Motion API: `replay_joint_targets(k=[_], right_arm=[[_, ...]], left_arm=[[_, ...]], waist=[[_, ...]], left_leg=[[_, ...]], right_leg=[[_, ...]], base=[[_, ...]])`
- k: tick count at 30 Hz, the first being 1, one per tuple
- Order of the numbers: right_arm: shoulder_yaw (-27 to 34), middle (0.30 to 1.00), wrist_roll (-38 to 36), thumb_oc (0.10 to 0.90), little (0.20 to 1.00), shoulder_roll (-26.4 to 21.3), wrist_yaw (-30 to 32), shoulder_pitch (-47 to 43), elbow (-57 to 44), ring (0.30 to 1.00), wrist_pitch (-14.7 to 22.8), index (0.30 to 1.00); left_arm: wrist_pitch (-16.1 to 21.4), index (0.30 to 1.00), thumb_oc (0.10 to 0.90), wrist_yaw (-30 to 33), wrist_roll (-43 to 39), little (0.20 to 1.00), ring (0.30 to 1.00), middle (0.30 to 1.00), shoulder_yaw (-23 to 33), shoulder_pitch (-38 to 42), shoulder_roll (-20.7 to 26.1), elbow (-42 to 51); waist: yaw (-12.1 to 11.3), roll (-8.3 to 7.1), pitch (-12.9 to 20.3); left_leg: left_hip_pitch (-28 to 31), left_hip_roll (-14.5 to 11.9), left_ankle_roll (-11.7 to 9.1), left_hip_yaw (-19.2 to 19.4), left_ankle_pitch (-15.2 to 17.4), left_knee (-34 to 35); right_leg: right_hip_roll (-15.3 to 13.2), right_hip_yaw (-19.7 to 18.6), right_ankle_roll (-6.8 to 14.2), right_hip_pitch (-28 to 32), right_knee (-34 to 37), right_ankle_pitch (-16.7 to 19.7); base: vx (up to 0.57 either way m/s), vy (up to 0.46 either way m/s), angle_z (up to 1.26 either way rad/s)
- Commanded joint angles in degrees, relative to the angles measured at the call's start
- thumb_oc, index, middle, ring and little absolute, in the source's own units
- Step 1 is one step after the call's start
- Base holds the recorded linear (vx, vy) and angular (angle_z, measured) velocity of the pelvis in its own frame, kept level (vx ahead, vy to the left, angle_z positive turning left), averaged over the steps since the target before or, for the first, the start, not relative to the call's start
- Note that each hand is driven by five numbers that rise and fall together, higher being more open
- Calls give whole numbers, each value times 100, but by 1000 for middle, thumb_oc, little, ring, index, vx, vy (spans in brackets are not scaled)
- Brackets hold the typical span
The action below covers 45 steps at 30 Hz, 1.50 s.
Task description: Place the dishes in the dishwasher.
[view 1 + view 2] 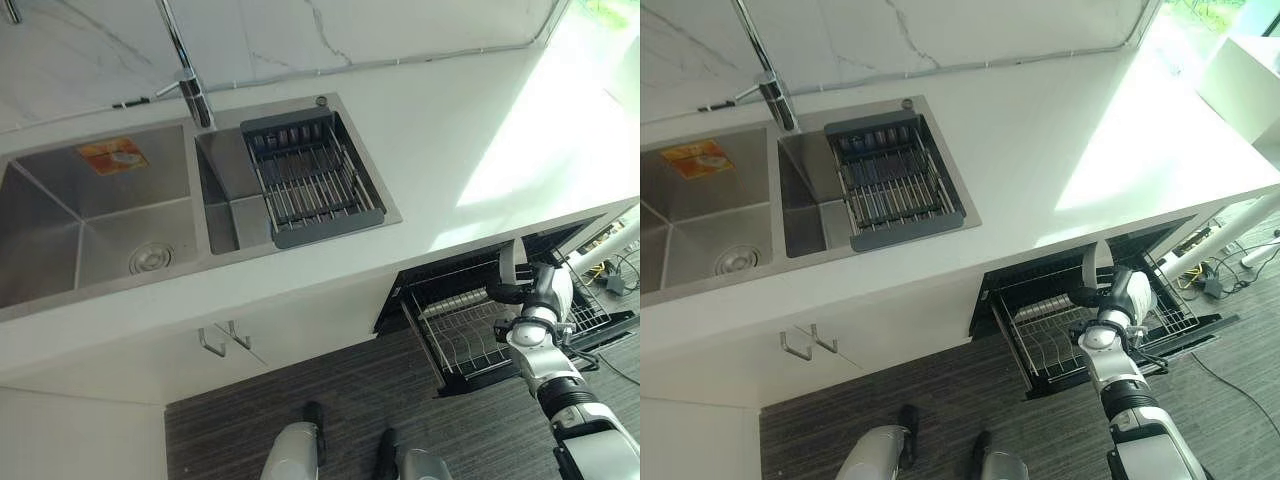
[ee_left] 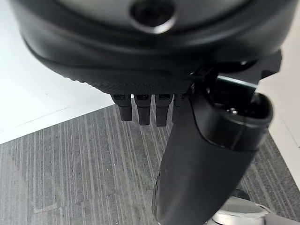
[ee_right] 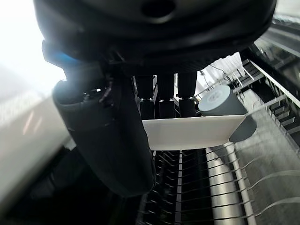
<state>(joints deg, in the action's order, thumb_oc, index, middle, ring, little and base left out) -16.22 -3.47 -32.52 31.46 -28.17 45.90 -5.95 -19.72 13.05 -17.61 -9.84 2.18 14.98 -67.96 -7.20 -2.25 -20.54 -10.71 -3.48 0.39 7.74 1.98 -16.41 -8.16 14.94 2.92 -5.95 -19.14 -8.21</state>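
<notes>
Floor (image 1: 300,390) is lying nearest, lower middle; counter (image 1: 450,130) and sink (image 1: 90,215) are spanning above. I'm holding a white plate (image 3: 190,132) pinched in my right hand (image 1: 535,295) over the rack (image 1: 455,335), lower right. It's not seated yet. Left hand (image 2: 150,61) is hanging relaxed.

The round plate (image 3: 190,132) was plain white. The round-bottomed cup (image 3: 220,101) in the wire dishwasher rack (image 1: 1055,335) was grey with a white base; the rack was silver in a black frame. The stone countertop (image 1: 450,140) was white, its backsplash (image 1: 300,30) grey-veined. The steel double sink (image 1: 100,215) was grey, an orange sticker (image 1: 110,155) at 11 o'clock. The plank floor (image 2: 84,164) was dark grey, finely striped.
</notes>
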Motion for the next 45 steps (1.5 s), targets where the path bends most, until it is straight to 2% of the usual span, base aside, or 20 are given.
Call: replay_joint_targets(k=[1,4,7,10,11,13,17,18,19,20,24,29,33,35,40,42,43,44,45], right_arm=[[-277,300,963,400,300,-495,148,-922,-138,300,248,300],[-651,300,1089,400,300,-647,120,-1378,320,300,214,300],[-947,300,977,400,300,-485,193,-1516,602,300,143,300],[-1144,300,876,400,300,-277,268,-1618,834,300,67,300],[-1174,300,897,400,300,-180,330,-1648,948,300,76,300],[-1250,300,862,400,300,222,1322,-1817,1277,300,-289,300],[-1179,300,585,400,300,217,1222,-1974,1472,300,-205,300],[-1170,648,513,632,648,195,1195,-2005,1494,648,-170,648],[-1163,900,427,800,900,175,1141,-2033,1512,900,-109,900],[-1131,900,252,800,900,162,1062,-2078,1534,900,8,900],[-978,900,-130,800,900,164,1130,-2071,1564,900,-78,900],[-633,900,-426,800,900,137,1811,-1789,1561,900,-393,900],[-388,900,-453,800,900,82,1931,-1762,1646,900,-408,900],[-266,900,-835,800,900,56,1989,-1753,1619,900,-364,900],[-76,900,-1185,800,900,87,1996,-1675,1577,900,54,900],[126,900,-1927,800,900,179,2173,-1617,1465,900,620,900],[261,900,-2233,800,900,219,2149,-1579,1406,900,944,900],[546,900,-2648,800,900,371,2202,-1477,1187,900,1705,900],[979,900,-2410,800,900,542,2475,-1155,323,900,2668,900]], left_arm=[[-60,900,800,-28,104,900,900,900,-153,-56,335,-79],[57,900,800,-166,16,900,900,900,-210,127,552,-111],[159,900,800,-153,-4,900,900,900,-284,229,670,-102],[301,900,800,-161,-36,900,900,900,-381,353,702,-98],[357,900,800,-157,-63,900,900,900,-429,409,679,-96],[343,900,800,-71,-271,900,900,900,-638,640,536,-75],[389,900,800,-78,-412,900,900,900,-717,652,424,-123],[383,900,800,-78,-422,900,900,900,-726,650,411,-125],[381,900,800,-81,-433,900,900,900,-732,653,405,-131],[407,900,800,-107,-433,900,900,900,-738,659,406,-146],[478,900,800,-96,-398,900,900,900,-751,699,366,-112],[351,900,800,-29,-515,900,900,900,-760,771,281,-24],[241,900,800,-88,-614,900,900,900,-762,836,295,-33],[190,900,800,-93,-638,900,900,900,-761,868,287,-16],[82,900,800,-14,-676,900,900,900,-771,913,250,33],[-14,900,800,74,-787,900,900,900,-797,951,183,77],[-74,900,800,102,-855,900,900,900,-808,955,163,110],[-121,900,800,164,-1019,900,900,900,-787,962,84,160],[-121,900,800,220,-1403,900,900,900,-694,945,-36,279]], waist=[[-194,-8,259],[-295,-70,-19],[-387,-145,-205],[-434,-147,-336],[-438,-123,-375],[-458,27,-553],[-445,181,-632],[-443,201,-638],[-441,215,-642],[-437,231,-643],[-408,229,-636],[-268,282,-655],[-212,344,-669],[-180,357,-669],[-122,346,-632],[-66,370,-615],[-41,387,-606],[15,417,-581],[167,467,-544]], left_leg=[[-88,152,-123,-631,816,-78],[-409,152,-100,-691,729,-78],[-635,173,-66,-746,687,-78],[-810,212,-46,-802,652,-78],[-867,227,-44,-814,640,-78],[-1018,276,-51,-810,620,-78],[-1157,325,-57,-806,599,-78],[-1172,332,-60,-798,598,-78],[-1182,338,-62,-792,597,-78],[-1202,343,-64,-775,590,-78],[-1250,336,-65,-704,591,-78],[-1209,294,-60,-593,608,-78],[-1208,281,-60,-554,600,-78],[-1208,277,-55,-533,607,-78],[-1182,255,-58,-490,607,-78],[-1138,227,-68,-449,604,-78],[-1110,215,-71,-429,605,-78],[-1055,196,-73,-392,617,-78],[-949,169,-72,-337,630,-78]], right_leg=[[15,-124,383,-52,195,-27],[84,-116,386,-325,195,55],[108,-83,397,-515,195,115],[121,-63,396,-675,195,164],[122,-63,393,-738,195,179],[103,-77,394,-889,195,197],[69,-40,380,-1029,195,199],[60,-32,380,-1043,195,198],[53,-26,382,-1053,195,198],[41,-16,382,-1075,195,207],[10,-11,390,-1149,195,230],[4,-65,393,-1181,195,259],[8,-93,398,-1211,195,281],[13,-119,398,-1232,195,285],[43,-172,377,-1241,195,290],[57,-206,354,-1221,195,282],[64,-223,344,-1202,195,276],[82,-261,318,-1162,195,249],[121,-338,285,-1095,195,221]], base=[[-157,-73,6],[-187,-80,11],[-93,-83,14],[-91,-46,14],[-128,22,11],[-135,48,4],[-82,75,-4],[-46,62,-4],[-43,52,0],[-51,48,4],[-32,22,2],[-8,45,0],[-16,39,-1],[-11,16,0],[5,10,-9],[15,46,-11],[32,85,-8],[56,143,-15],[48,129,-18]])
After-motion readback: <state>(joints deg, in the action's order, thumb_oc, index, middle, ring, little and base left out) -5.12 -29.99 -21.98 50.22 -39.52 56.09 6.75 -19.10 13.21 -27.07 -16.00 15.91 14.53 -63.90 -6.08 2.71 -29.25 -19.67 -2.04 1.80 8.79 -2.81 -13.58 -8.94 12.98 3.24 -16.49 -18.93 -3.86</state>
